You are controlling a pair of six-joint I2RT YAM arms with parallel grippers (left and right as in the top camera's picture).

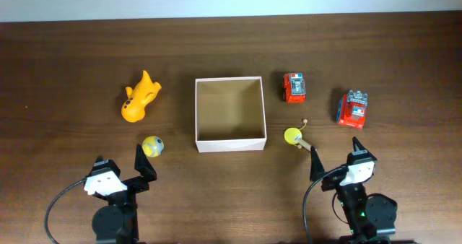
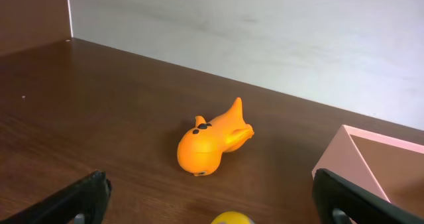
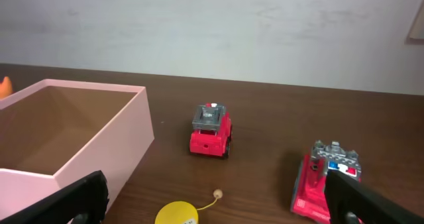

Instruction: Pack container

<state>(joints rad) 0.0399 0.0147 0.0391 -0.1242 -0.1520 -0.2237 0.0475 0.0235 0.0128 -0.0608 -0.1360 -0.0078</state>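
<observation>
The container [image 1: 229, 141] is a square open white-walled box with a tan inside at the table's middle; it shows in the left wrist view [image 2: 371, 158] and right wrist view [image 3: 99, 144]. An orange fish toy [image 1: 139, 97] [image 2: 212, 141] lies left of it. A yellow ball [image 1: 152, 146] [image 2: 232, 219] lies just ahead of my open, empty left gripper [image 1: 123, 166] [image 2: 212, 214]. A yellow disc with a string and bead [image 1: 294, 136] [image 3: 177, 214] lies ahead of my open, empty right gripper [image 1: 336, 156] [image 3: 212, 214].
Two red toy trucks stand right of the container: one near it [image 1: 294, 87] [image 3: 211, 130], one further right [image 1: 354, 107] [image 3: 326, 181]. A pale wall runs along the table's far edge.
</observation>
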